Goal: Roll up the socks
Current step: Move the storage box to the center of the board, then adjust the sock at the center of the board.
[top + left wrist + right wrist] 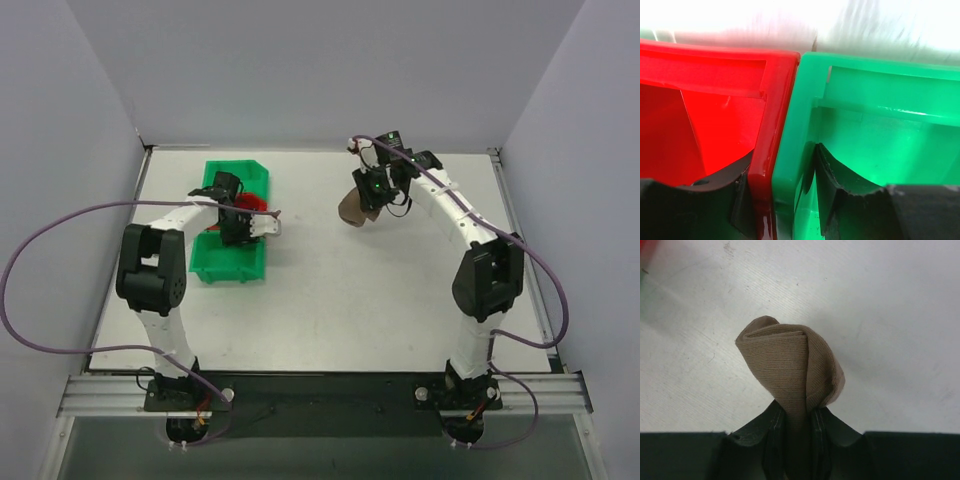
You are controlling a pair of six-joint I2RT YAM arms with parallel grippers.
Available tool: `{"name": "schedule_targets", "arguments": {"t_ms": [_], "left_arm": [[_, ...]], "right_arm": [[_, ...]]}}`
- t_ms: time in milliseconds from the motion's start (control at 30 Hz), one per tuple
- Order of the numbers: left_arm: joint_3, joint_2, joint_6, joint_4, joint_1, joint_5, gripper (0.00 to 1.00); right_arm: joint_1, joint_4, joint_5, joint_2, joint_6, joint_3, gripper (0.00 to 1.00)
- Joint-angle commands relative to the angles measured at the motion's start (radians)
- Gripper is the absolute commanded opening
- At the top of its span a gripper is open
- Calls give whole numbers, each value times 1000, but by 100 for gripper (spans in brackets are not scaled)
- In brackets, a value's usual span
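Note:
A tan-brown sock (790,360), folded into a loose bundle, hangs from my right gripper (795,412), which is shut on its lower part. Its maroon cuff is hidden. In the top view the sock (352,210) hangs well above the table at the centre back, below my right gripper (372,192). My left gripper (243,215) is over the bins at the left. In the left wrist view my left gripper (782,155) straddles two adjoining walls, one finger inside a red bin (715,115) and the other inside a green bin (880,140), pressed against them.
Two green bins (235,262) stand at the left of the white table, with the red bin (255,203) between them at my left gripper. Grey walls enclose the table on three sides. Cables loop from both arms.

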Motion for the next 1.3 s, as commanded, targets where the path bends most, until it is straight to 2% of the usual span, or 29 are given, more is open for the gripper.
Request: {"name": "schedule_targets", "arguments": {"t_ms": [0,167,300,400,433,633,667,800,867,1067,1167,1267], "left_arm": [[-29,28,-20,94,-92,-33,34],[46,88,-63,131,-219,-90,34],[116,136,-91,137,-270,-99,36],[104,120,-121,175,-319,-96,49],[101,113,-127,180,-331,-95,63],[101,41,-222,201,-362,-78,79],[100,15,-235,206,-362,-78,97],[83,-79,-308,223,-359,-44,97],[63,-158,-353,238,-357,20,97],[-70,-314,-535,394,-365,88,97],[-193,-357,-580,512,-417,60,97],[-322,-393,-589,635,-509,-42,97]], "right_arm": [[-57,-14,36,-111,24,-65,0],[-122,9,27,-168,29,-134,0],[-148,8,61,-195,6,-171,0],[-153,9,87,-217,4,-191,0],[-153,9,99,-218,7,-192,0],[-151,14,136,-189,4,-195,0],[-151,19,149,-175,-2,-206,0],[-151,46,189,-142,-45,-231,0],[-143,63,211,-132,-71,-258,0],[-52,134,229,-113,-211,-361,0],[18,141,203,-77,-252,-412,0],[67,108,145,-22,-254,-410,0]]}}
